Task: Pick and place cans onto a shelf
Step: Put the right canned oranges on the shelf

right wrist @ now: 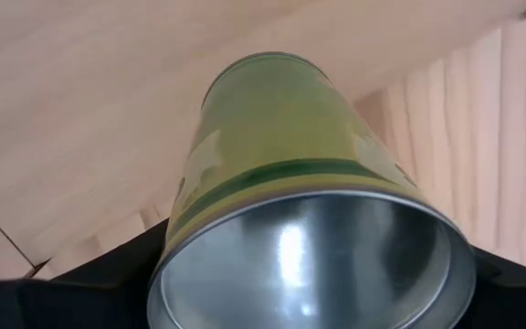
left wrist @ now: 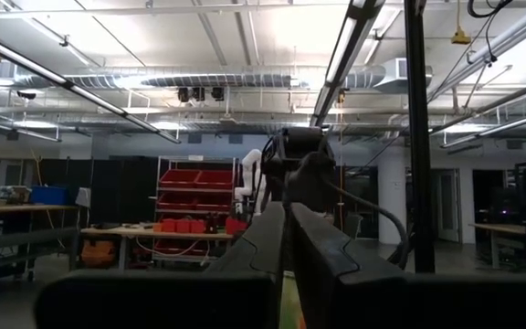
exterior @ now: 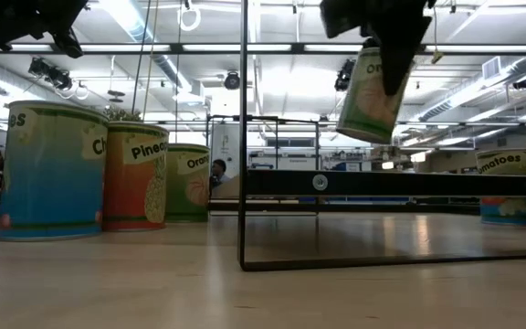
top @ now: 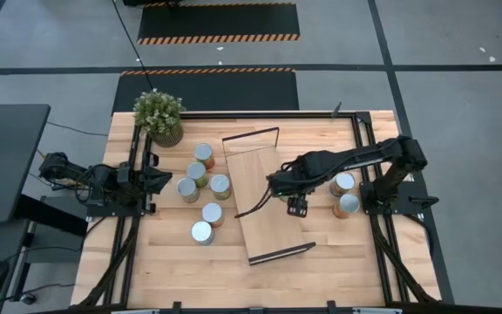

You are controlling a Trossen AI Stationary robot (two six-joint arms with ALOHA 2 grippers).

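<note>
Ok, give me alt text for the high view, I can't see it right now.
The right gripper holds a can above the light-wood shelf lying mid-table. Six cans stand left of the shelf near a potted plant, two cans to its right. The left gripper waits at the table's left edge.

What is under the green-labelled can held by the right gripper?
The green-labelled tin can, held by the right gripper, hangs above the light-wood shelf board. Only bare board shows around it; the patch straight below is covered.

Table (top: 172,270) (wood) | on it: shelf (top: 260,196), plant (top: 159,115), 6 cans L (top: 203,194), 2 cans R (top: 345,194)
</note>
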